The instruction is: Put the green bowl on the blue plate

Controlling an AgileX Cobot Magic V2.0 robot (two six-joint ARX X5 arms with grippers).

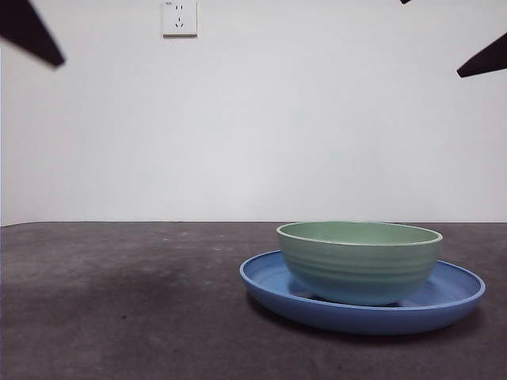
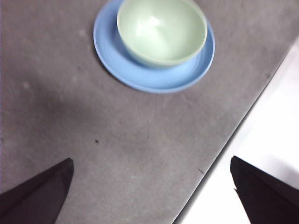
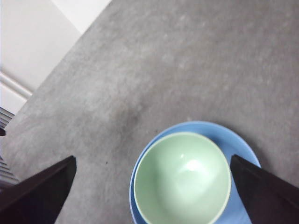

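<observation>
Grey table point(image 1: 119, 301) bears blue plate point(image 1: 444, 297) holding empty green bowl point(image 1: 360, 261).

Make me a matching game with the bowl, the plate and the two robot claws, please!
Things:
1. green bowl
2. blue plate
3. left gripper
4. wall socket

Places or states:
A. up on the white wall
B. lies flat on the grey table
C. open, high over the table, away from the dishes
D. sits upright on the plate, empty

Pairs: 1-D, 2-B, 3-C, 4-A
</observation>
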